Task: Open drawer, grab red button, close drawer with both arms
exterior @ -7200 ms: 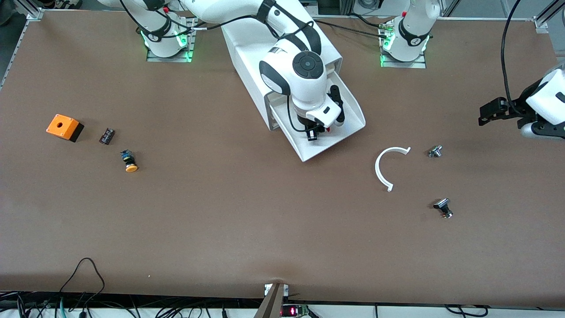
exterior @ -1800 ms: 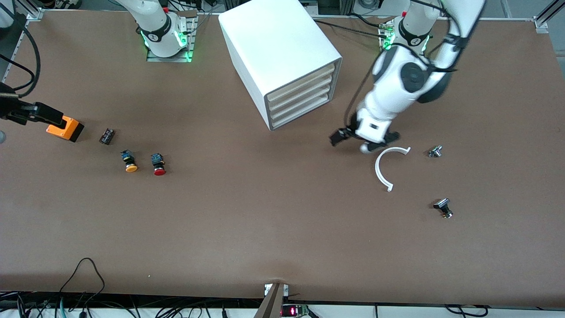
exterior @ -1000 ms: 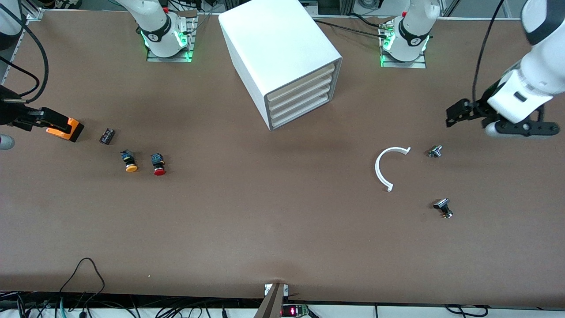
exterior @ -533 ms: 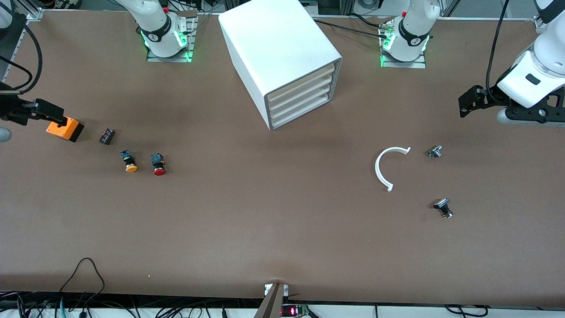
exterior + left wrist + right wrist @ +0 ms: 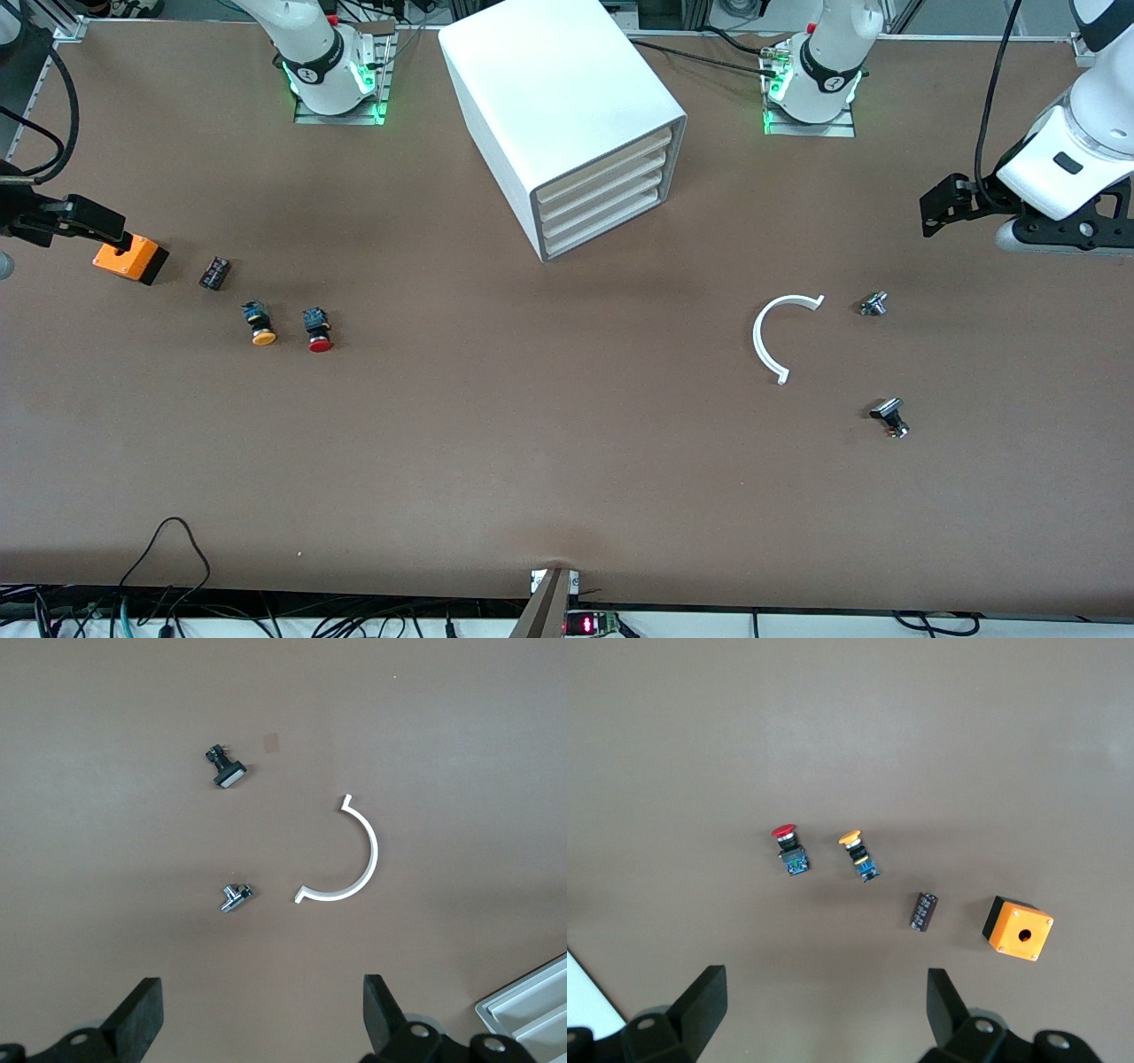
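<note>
The white cabinet (image 5: 567,106) stands at the back middle of the table with all four fronts flush. Its lowest drawer (image 5: 604,232) is shut. The red-capped button (image 5: 319,330) lies on its side on the table beside the orange-capped one (image 5: 260,323), toward the right arm's end. It also shows in the right wrist view (image 5: 789,850). My right gripper (image 5: 89,226) is open and empty over the orange box (image 5: 133,259); its own view shows it too (image 5: 824,1010). My left gripper (image 5: 941,206) is open and empty over the left arm's end of the table, as its own view confirms (image 5: 263,1019).
A small black component (image 5: 213,272) lies between the orange box and the buttons. Toward the left arm's end lie a white half-ring (image 5: 769,341), a small metal part (image 5: 873,304) and a black-headed part (image 5: 889,416). A cabinet corner (image 5: 532,1010) shows in the left wrist view.
Earlier an upper drawer was open with my right gripper in it. Now it is shut, the red button lies on the table, and both arms have drawn back to the table's ends.
</note>
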Controlling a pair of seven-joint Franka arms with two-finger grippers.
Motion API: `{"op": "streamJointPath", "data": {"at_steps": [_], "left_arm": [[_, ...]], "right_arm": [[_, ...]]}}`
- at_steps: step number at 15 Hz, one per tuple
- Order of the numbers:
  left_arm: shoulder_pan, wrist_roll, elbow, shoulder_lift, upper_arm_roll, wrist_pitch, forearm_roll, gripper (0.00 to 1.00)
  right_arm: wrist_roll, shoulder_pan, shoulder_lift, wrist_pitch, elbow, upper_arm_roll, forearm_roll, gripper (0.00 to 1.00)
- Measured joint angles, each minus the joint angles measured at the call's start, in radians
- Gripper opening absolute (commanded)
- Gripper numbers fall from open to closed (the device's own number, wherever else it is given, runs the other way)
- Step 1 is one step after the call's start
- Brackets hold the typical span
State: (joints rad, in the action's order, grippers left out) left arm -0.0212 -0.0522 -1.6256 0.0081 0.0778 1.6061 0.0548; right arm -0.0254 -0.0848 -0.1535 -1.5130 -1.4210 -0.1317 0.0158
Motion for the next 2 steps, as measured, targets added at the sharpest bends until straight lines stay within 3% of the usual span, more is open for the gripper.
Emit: {"op": "streamJointPath", "data": {"at_steps": [2], "left_arm": [[0.002,0.000,0.000,0.000,-0.001,-0.001,0.000,0.99]], "right_arm": [[-0.008,0.000,0.000,-0.003,-0.001,-0.001,0.000,1.00]]}}
